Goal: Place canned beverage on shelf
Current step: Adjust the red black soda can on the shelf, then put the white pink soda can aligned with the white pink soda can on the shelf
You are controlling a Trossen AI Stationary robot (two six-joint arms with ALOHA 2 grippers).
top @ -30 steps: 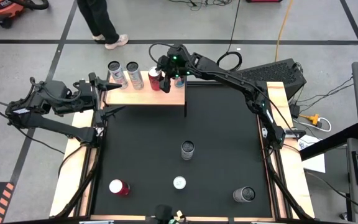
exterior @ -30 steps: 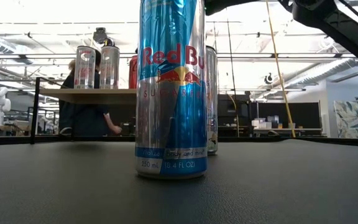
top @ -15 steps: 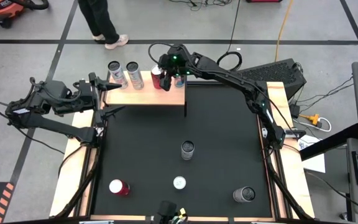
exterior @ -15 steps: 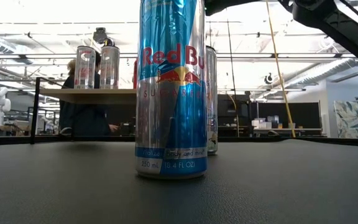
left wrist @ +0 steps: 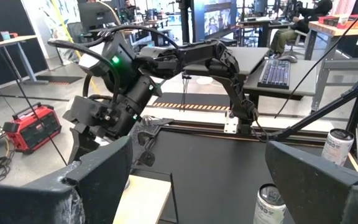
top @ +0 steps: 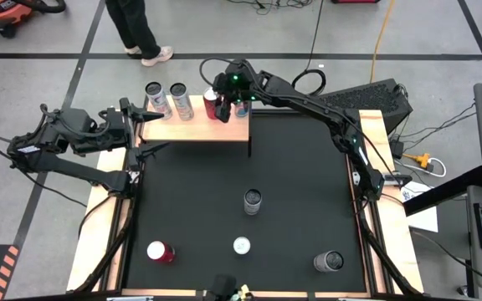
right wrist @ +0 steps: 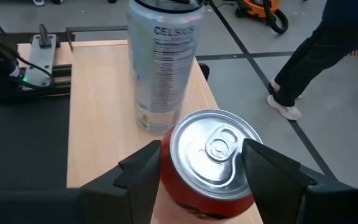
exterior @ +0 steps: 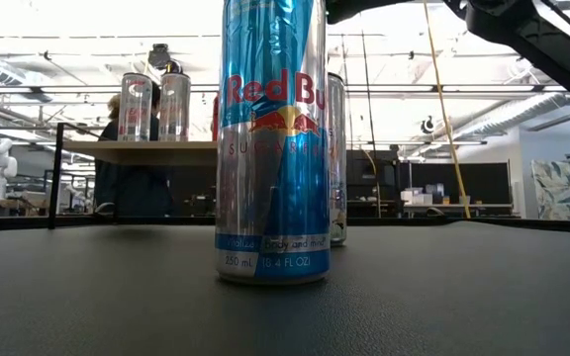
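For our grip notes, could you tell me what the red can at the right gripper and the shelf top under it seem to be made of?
The red can looks like aluminium: its lid is bright, brushed silver with a pull tab, and its side is glossy red. The right gripper's fingers flank it. The shelf top looks like light, unfinished wood, pale and matte with faint grain, though it could be plywood or a veneer.

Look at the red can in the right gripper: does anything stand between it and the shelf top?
Nothing visible does. The right gripper has its fingers on both sides of the red can over the shelf; the silver can stands beyond it.
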